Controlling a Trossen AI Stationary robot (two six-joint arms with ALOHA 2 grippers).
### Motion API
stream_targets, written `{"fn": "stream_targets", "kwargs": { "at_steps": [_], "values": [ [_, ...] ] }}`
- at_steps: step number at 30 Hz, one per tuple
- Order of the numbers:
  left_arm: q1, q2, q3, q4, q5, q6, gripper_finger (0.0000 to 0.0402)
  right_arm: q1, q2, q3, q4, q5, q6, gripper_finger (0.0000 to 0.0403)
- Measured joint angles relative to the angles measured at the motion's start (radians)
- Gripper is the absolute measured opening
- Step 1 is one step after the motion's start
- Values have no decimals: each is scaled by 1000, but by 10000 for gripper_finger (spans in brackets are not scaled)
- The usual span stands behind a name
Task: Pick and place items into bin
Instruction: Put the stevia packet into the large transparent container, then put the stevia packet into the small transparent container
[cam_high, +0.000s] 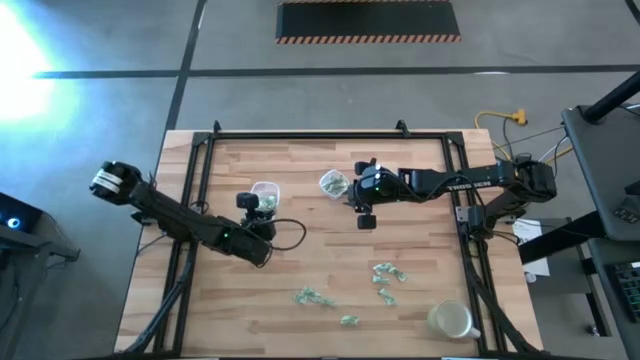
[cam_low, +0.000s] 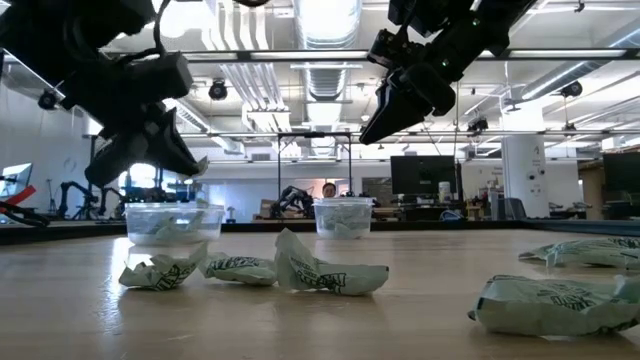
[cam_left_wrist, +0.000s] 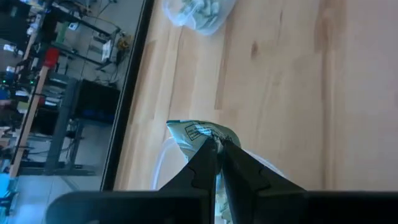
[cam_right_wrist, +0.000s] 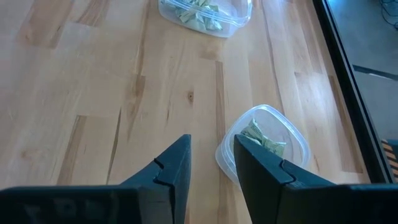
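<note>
Small pale green-and-white wrapped pieces lie loose on the wooden table (cam_high: 300, 240), in a cluster (cam_high: 315, 297), a single one (cam_high: 348, 320) and a group (cam_high: 387, 280); they also show close in the low view (cam_low: 320, 272). Two clear containers hold more pieces, one on the left (cam_high: 264, 190) (cam_low: 175, 220) and one on the right (cam_high: 333, 183) (cam_right_wrist: 264, 143). My left gripper (cam_high: 262, 207) (cam_left_wrist: 216, 142) hangs over the left container, shut on one piece (cam_left_wrist: 196, 132). My right gripper (cam_high: 352, 192) (cam_right_wrist: 212, 142) hovers open beside the right container. My left gripper pinches one wrapped piece by its crinkled end (cam_left_wrist: 208, 135) between its two fingertips, coming from above. The piece is lifted clear and juts out past the fingertips, over the rim of the left container (cam_left_wrist: 163, 163).
A round clear tub (cam_high: 450, 320) stands near the table's near right corner. A black frame rail (cam_high: 300, 137) runs along the far edge and down both sides. Bare wood lies between the two containers and the loose pieces.
</note>
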Motion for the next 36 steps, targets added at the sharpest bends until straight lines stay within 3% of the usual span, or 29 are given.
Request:
{"fn": "stream_targets", "kwargs": {
  "at_steps": [5,12,19,31,36],
  "values": [
    [25,18,0,-70,0,-55,5,0,0,0,0,0,0,109],
    [64,28,-2,-231,-1,-244,5,0,0,0,-1,0,0,110],
    [64,28,-5,-230,1,-255,10,0,0,0,-2,0,0,104],
    [64,27,-14,-222,4,-255,119,0,0,0,-5,-5,20,101],
    [64,27,-14,-221,32,-256,136,6,0,0,-33,-101,32,101]
  ]
}}
